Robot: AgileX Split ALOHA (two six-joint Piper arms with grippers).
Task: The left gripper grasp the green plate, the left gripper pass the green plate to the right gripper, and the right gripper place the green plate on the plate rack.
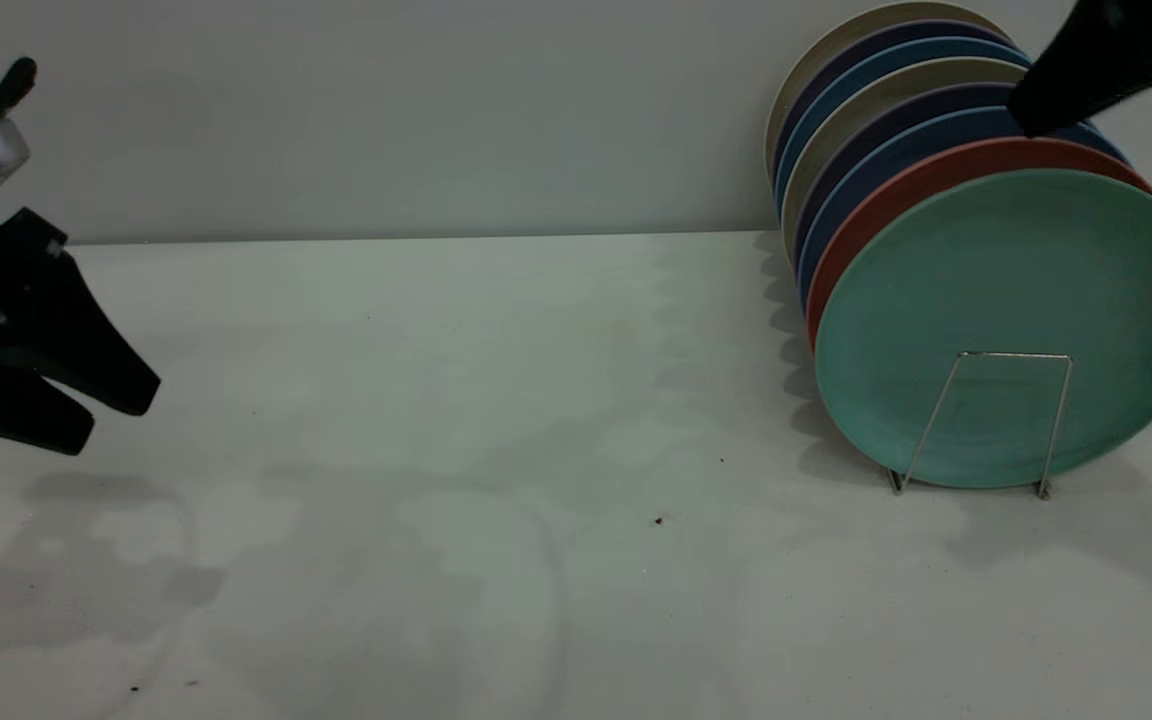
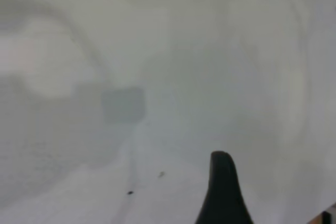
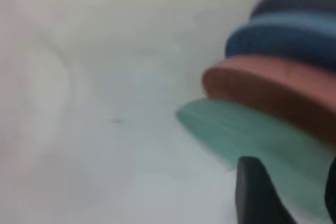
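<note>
At the far left of the exterior view the left gripper (image 1: 121,415) hangs above the tabletop (image 1: 496,420) with its two wedge-shaped black fingers (image 1: 106,375) spread and nothing between them, a silver cylinder above. At the upper right, the right gripper (image 1: 1041,115) shows only as a plain black taper, its tip just over the rims of the stacked plates; whether its fingers are parted or closed cannot be told, though its wrist view shows a dark finger (image 3: 257,195) right above the green rim.

And the green plate (image 1: 1011,310)? It stands on edge at the front of the row, lower right of centre, behind the front wire loop of the plate rack (image 1: 996,420). The placing looks done.

The risk now sits with that right gripper. It is close to the plate tops, and if it catches a rim on the way out it could tip the green plate forward over the low loop, which is shorter than the plate, or nudge the whole row. The wire is thin and light-looking, so the rack may slide on the smooth white tabletop.

The plate is round, matte teal-green, with a low raised rim. Behind it leans a salmon-pink plate (image 1: 946,170), then blue plates (image 1: 886,150), dark and cream ones, all the same size.
</note>
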